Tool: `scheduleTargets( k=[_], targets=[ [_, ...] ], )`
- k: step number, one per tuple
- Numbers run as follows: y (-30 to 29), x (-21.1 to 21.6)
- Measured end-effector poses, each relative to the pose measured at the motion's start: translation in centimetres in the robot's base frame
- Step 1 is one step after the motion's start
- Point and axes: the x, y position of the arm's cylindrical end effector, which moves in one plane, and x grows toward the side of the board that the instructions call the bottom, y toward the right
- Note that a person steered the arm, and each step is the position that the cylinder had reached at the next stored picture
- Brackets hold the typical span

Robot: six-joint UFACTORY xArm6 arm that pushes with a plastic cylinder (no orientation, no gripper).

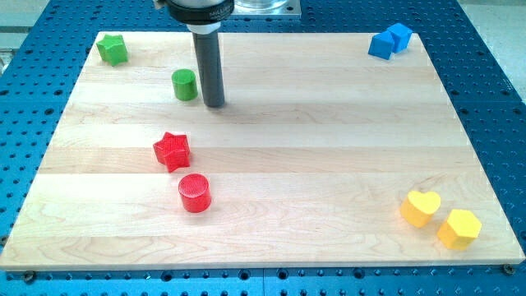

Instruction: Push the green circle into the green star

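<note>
The green circle (184, 85) stands on the wooden board near the view's top left. The green star (113, 49) lies in the board's top-left corner, up and to the left of the circle, with a clear gap between them. My tip (214, 104) rests on the board just to the right of the green circle, a small gap away, slightly lower in the view. The dark rod rises from it to the top edge.
A red star (172, 150) and a red circle (195, 193) lie left of centre. A blue block (389, 41) sits at the top right. A yellow heart (420, 208) and a yellow hexagon (459, 228) sit at the bottom right. The board (329, 148) lies on a blue perforated table.
</note>
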Motion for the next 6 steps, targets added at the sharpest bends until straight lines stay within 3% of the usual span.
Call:
scheduleTargets(
  k=[3, 6],
  targets=[
    [0.2, 0.3],
    [-4.6, 0.4]
  ],
)
